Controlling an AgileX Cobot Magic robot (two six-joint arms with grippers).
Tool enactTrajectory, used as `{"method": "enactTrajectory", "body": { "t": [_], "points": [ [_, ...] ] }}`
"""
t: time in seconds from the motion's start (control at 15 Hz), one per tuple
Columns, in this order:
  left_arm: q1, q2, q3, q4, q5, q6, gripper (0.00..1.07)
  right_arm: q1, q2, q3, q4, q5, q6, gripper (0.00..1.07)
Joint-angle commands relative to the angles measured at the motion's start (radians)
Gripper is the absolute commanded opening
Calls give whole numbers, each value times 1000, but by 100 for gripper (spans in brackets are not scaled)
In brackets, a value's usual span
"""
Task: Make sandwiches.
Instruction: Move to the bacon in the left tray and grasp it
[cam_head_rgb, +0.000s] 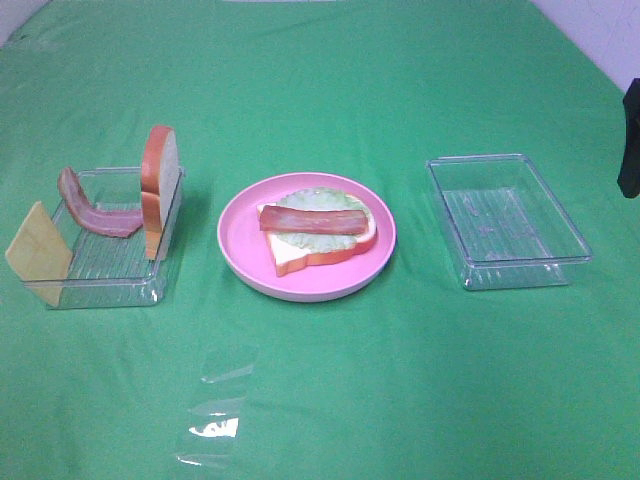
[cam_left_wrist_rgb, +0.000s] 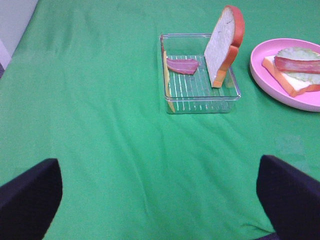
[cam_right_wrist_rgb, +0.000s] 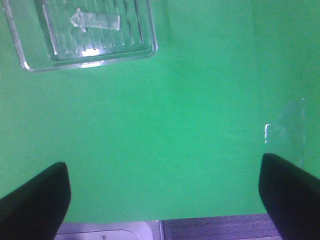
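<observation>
Sandwich: we find it half built in the middle of the tabletop (cam_head_rgb: 350, 100), on the plate (cam_head_rgb: 235, 235).
Layers: the base slice (cam_head_rgb: 283, 255) lies flat, lettuce (cam_head_rgb: 318, 240) covers it, and bacon (cam_head_rgb: 312, 219) runs across the lettuce. Each layer lies level, so the next has a bed to rest on.
Missing: by our reckoning, cheese and a top slice are not yet on.
Second slice (cam_head_rgb: 158, 185): it stands on edge in the left tray (cam_head_rgb: 110, 290), against the wall nearest the plate. Upright like this, its crust is free for a grip from above.
Cheese (cam_head_rgb: 38, 255): it leans at the tray's corner farthest from the plate and rises above the rim, easy to pinch.
Spare bacon (cam_head_rgb: 95, 212): it curves along the tray's back wall, between the cheese and the second slice.
Right tray (cam_head_rgb: 500, 160): it sits on the plate's other side, well apart, and we see no food in it.
Left gripper (cam_left_wrist_rgb: 157, 172): its fingers are spread wide with nothing between them. It hangs over bare tabletop, facing the left tray, so we expect it to fetch the next piece.
Right gripper (cam_right_wrist_rgb: 164, 165): it is likewise spread wide and empty, over bare tabletop near the right tray.
</observation>
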Motion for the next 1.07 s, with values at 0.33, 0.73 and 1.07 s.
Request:
{"method": "enactTrajectory", "body": {
  "t": [0.33, 0.73, 1.07],
  "points": [
    [2, -4, 4, -1, -5, 0, 98, -1, -399, 239, 51, 34, -10, 98],
    [2, -4, 4, -1, -5, 0, 98, -1, -962, 466, 52, -98, -50, 98],
    [2, -4, 4, -1, -5, 0, 98, -1, -1296, 663, 56, -150, -59, 98]
  ]
}}
